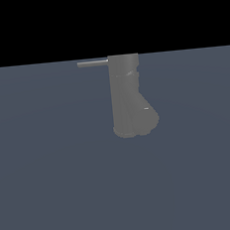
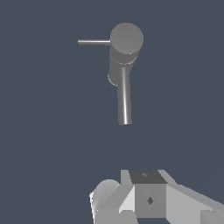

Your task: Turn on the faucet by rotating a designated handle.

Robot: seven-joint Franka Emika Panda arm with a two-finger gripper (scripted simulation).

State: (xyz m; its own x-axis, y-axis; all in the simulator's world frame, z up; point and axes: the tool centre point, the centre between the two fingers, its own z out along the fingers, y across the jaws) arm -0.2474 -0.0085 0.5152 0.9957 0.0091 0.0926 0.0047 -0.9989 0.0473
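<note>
Dark floor [image 1: 55, 192] holds only faucet [image 1: 127, 96], handle [image 1: 92, 63] unobstructed.

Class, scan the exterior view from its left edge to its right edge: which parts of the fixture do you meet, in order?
handle → faucet, standing on the flat grey floor.

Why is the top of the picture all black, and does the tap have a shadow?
In the exterior view the black band is just empty background above the grey floor; the faucet and its handle cast no shadow I can see. In the wrist view everything looks sharp, with a bright streak of light along the spout and none of that black.
</note>
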